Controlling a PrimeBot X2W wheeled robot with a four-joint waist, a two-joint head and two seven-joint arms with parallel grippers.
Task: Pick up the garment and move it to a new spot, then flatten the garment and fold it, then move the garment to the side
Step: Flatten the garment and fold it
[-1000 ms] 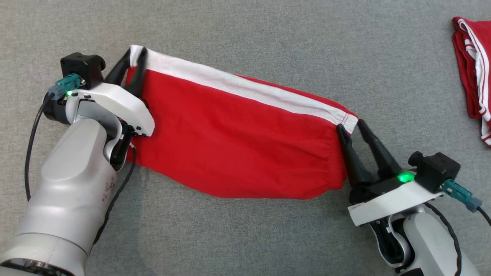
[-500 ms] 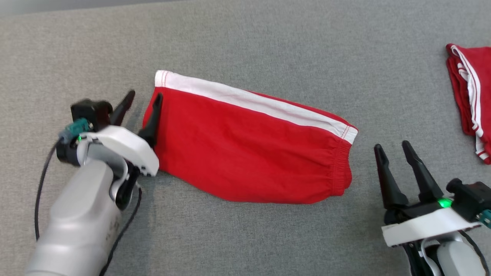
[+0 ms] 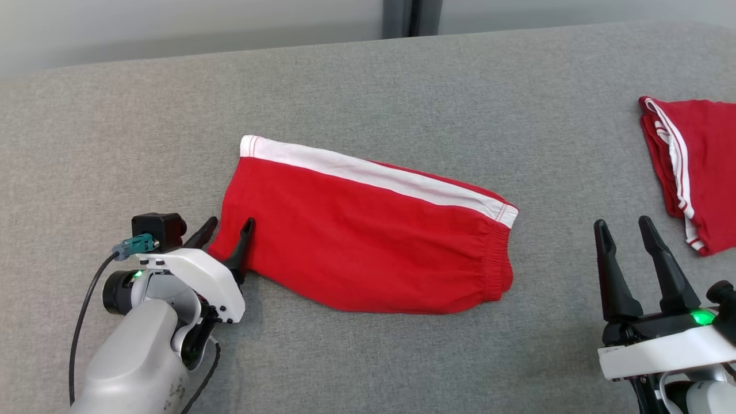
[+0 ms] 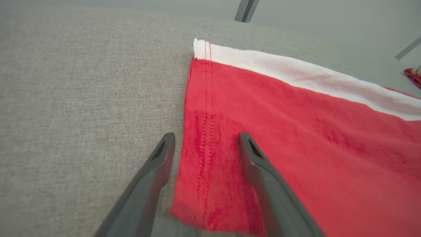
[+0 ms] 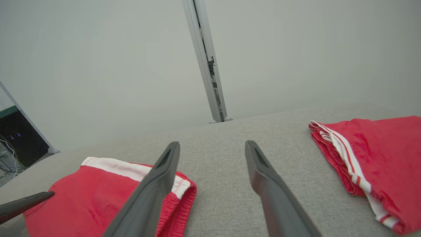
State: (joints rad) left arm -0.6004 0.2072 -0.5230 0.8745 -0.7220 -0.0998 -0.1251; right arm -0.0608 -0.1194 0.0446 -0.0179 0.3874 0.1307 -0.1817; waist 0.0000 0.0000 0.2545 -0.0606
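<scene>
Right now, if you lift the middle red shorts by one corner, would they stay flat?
Probably not: the red shorts with the white stripe lie thin and flat, so they'd likely droop. Pushed across the grey woven surface, they'd probably wrinkle, not slide.

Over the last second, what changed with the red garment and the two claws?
Both claws let go: the left claw and right claw, each holding an end of the white-banded edge before, now stand open and have drawn back. The right one is clear of the red garment; the left straddles its hem. It lies flat. The second garment at far right stayed put.
</scene>
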